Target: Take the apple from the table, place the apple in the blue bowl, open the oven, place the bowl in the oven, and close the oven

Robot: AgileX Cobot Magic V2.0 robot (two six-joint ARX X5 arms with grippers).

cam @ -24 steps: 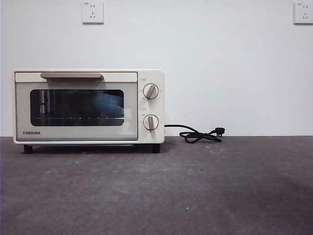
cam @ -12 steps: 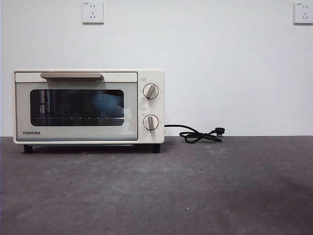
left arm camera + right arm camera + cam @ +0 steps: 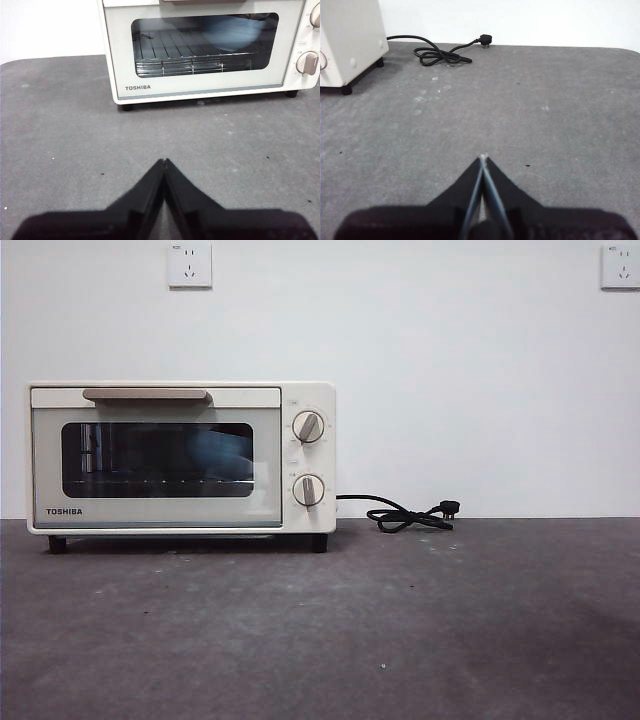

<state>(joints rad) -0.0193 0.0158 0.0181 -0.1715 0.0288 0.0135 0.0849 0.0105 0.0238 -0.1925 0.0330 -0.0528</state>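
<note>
The cream TOSHIBA oven (image 3: 180, 458) stands at the back left of the table (image 3: 400, 620) with its door closed. Through the dark window the blue bowl (image 3: 222, 452) shows as a blurred blue shape on the rack; it shows in the left wrist view too, as the blue bowl (image 3: 232, 32). The apple is hidden. My left gripper (image 3: 164, 162) is shut and empty, hanging over bare table in front of the oven (image 3: 205, 50). My right gripper (image 3: 483, 159) is shut and empty, over the table to the right of the oven (image 3: 350, 40).
The oven's black cord (image 3: 405, 514) lies coiled behind, right of the oven, its plug (image 3: 484, 39) near the wall. Two white wall sockets (image 3: 190, 265) sit high on the wall. No arm shows in the front view.
</note>
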